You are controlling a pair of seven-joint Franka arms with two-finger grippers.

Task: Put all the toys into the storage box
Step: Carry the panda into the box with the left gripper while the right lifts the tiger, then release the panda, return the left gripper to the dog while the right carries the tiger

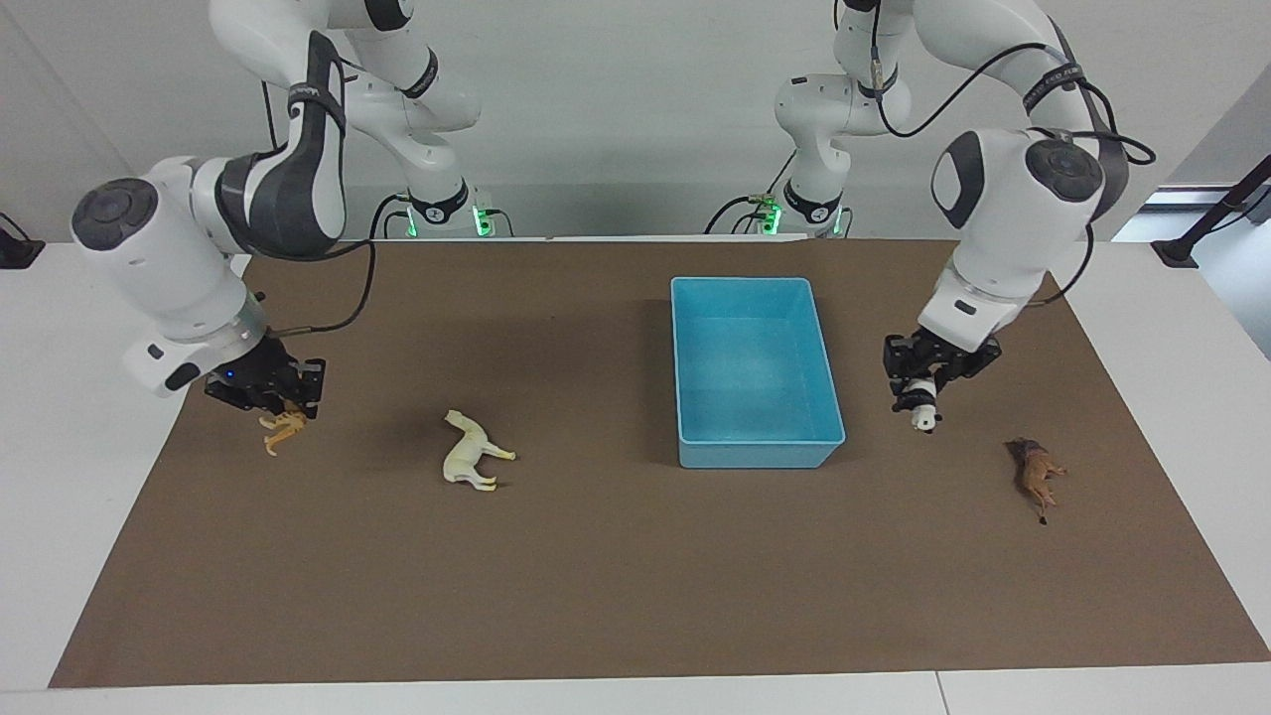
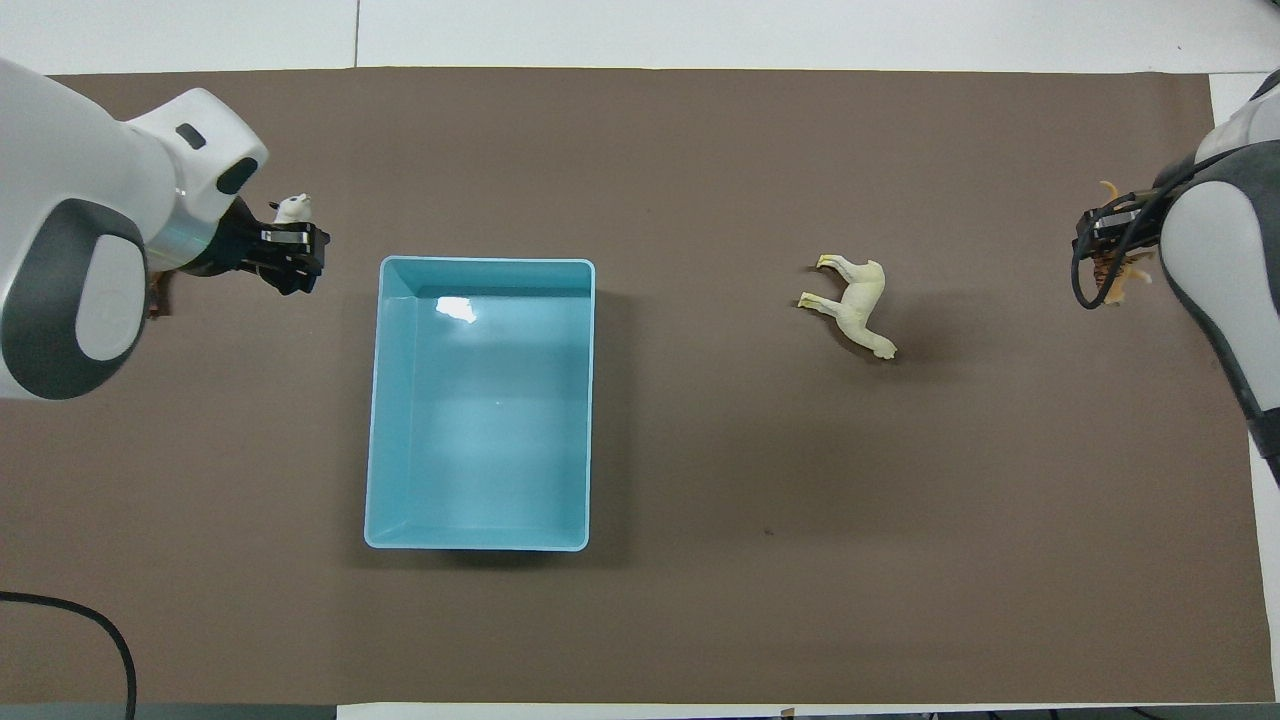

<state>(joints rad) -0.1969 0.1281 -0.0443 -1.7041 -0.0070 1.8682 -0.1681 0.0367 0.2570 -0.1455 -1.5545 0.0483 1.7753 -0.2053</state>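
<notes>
The light-blue storage box (image 1: 757, 453) stands empty in the middle of the brown mat; it also shows in the overhead view (image 2: 374, 420). My left gripper (image 1: 919, 402) is shut on the black-and-white panda (image 1: 924, 420), held up over the mat beside the box toward the left arm's end. In the overhead view the left gripper (image 2: 288, 250) and the panda (image 2: 292, 207) show too. My right gripper (image 1: 281, 402) is shut on the orange tiger (image 1: 282, 430) near the right arm's end; both show in the overhead view (image 2: 1103, 245), (image 2: 1128, 277). The cream horse (image 1: 473, 452) (image 2: 856, 306) and the brown lion (image 1: 1037, 476) lie on the mat.
The brown mat (image 1: 635, 576) covers most of the white table (image 1: 60, 417). A black cable (image 2: 95, 620) curves over the mat's corner nearest the left arm's base. In the overhead view the left arm covers most of the lion.
</notes>
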